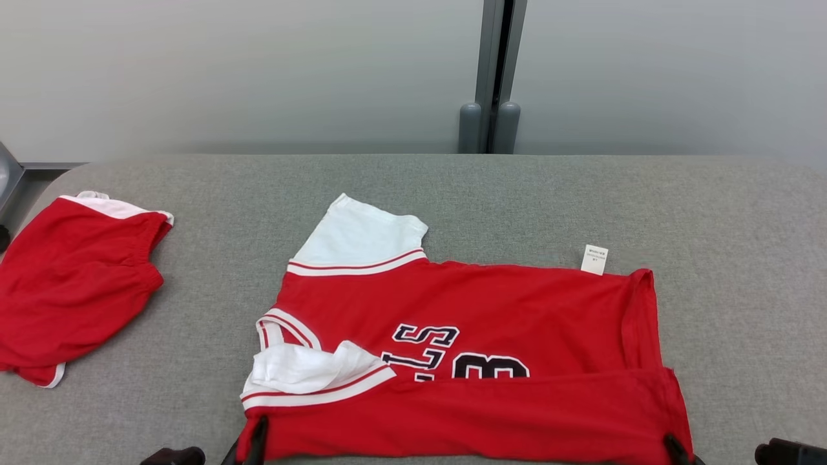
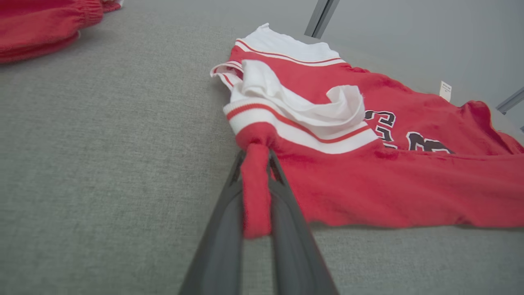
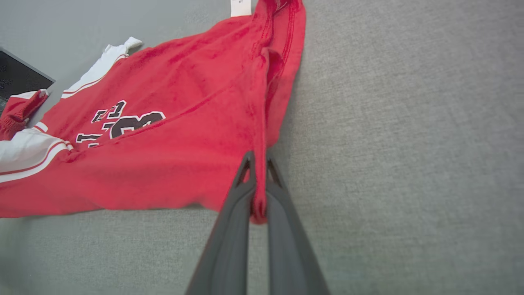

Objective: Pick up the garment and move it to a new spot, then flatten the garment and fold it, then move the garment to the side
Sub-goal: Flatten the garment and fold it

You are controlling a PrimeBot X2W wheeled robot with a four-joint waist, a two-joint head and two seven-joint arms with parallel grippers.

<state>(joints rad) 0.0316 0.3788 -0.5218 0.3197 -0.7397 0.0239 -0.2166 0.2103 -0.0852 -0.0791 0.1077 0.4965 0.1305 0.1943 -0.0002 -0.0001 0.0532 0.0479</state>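
Soft matt cloth jersey (image 1: 491,310) on rough woven grey tabletop (image 1: 452,194)

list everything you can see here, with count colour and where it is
jersey: one, red with white sleeves and black lettering, lying on the middle of the table, near edge folded over
label: one, white, sticking out at the jersey's far edge, toward the right
shorts: one pair, red with white trim, bunched at the table's left end, apart from the jersey
table: one, grey fabric top, under everything
post: one, grey, upright against the pale wall behind the table
left gripper: one, dark fingers, shut on the jersey's near left corner
right gripper: one, dark fingers, shut on the jersey's near right corner
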